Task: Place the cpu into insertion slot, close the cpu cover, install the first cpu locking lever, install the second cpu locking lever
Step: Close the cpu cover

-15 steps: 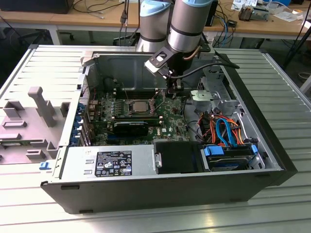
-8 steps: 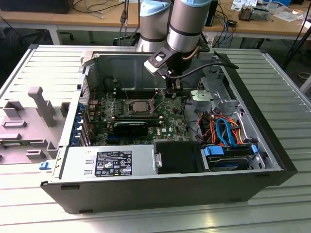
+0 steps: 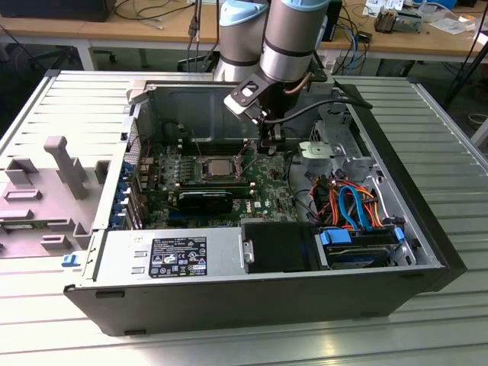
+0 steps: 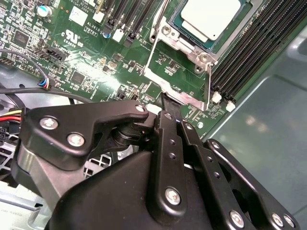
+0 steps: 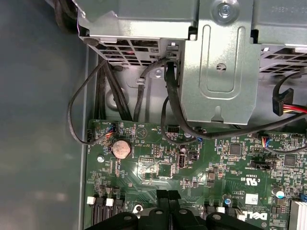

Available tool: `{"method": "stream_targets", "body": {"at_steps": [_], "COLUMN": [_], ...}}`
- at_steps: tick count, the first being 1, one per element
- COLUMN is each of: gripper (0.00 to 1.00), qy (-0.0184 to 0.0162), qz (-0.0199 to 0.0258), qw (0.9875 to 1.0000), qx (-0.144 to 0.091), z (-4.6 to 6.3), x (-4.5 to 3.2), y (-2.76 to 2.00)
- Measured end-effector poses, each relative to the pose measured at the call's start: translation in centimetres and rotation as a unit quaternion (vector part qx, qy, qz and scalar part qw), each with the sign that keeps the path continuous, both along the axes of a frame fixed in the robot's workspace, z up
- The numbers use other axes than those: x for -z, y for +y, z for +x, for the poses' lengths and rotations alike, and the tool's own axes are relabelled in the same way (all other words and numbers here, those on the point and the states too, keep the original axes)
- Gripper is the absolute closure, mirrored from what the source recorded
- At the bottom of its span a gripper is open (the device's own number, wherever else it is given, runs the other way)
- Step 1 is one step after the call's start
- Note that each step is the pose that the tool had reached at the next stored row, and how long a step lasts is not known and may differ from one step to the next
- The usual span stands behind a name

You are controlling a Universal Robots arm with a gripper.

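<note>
The cpu [image 4: 211,17] lies flat in the insertion slot [image 4: 200,56], its dull silver top showing; in the exterior view the cpu [image 3: 219,167] sits mid-board inside the open computer case. The cpu cover [image 4: 178,94], a thin silver frame with a square window, is swung open beside the slot, and the green board shows through its window. My gripper [image 4: 167,103] is shut with nothing seen between its fingers, and its tips sit at the cover's free edge. In the exterior view the gripper [image 3: 268,143] hangs just to the slot's right. The fingertips [image 5: 162,196] meet above the board.
Long black memory slots [image 4: 249,52] run beside the socket. A grey metal drive cage [image 5: 216,62] with black cables [image 5: 172,96] stands close past the gripper. A black card [image 3: 204,200], power supply [image 3: 171,255] and blue-bracketed drive [image 3: 358,248] fill the near side of the case.
</note>
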State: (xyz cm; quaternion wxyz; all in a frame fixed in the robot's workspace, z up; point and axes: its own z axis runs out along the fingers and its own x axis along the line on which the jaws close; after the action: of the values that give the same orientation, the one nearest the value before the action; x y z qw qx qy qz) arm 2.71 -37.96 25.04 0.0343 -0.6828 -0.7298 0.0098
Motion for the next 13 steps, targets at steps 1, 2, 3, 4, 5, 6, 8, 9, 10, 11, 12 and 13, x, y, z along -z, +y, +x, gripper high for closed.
{"method": "stream_targets", "body": {"at_steps": [1, 2, 3, 4, 5, 6, 8, 9, 10, 11, 12, 13], "gripper": [0.89, 0.89, 0.89, 0.89, 0.89, 0.89, 0.89, 0.89, 0.89, 0.89, 0.89, 0.89], "qy": [0.0, 0.0, 0.0, 0.0, 0.0, 0.0, 0.0, 0.0, 0.0, 0.0, 0.0, 0.0], "qz": [0.0, 0.0, 0.0, 0.0, 0.0, 0.0, 0.0, 0.0, 0.0, 0.0, 0.0, 0.0], "qw": [1.0, 1.0, 1.0, 1.0, 1.0, 1.0, 1.0, 1.0, 1.0, 1.0, 1.0, 1.0], "qx": [0.0, 0.0, 0.0, 0.0, 0.0, 0.0, 0.0, 0.0, 0.0, 0.0, 0.0, 0.0], "z": [-0.05, -0.09, -0.11, -0.15, -0.18, -0.23, -0.29, -0.33, -0.35, -0.38, -0.42, -0.44], "x": [0.0, 0.0, 0.0, 0.0, 0.0, 0.0, 0.0, 0.0, 0.0, 0.0, 0.0, 0.0], "y": [0.0, -0.01, -0.01, -0.01, -0.01, -0.01, -0.01, -0.01, -0.01, -0.02, -0.02, -0.02]}}
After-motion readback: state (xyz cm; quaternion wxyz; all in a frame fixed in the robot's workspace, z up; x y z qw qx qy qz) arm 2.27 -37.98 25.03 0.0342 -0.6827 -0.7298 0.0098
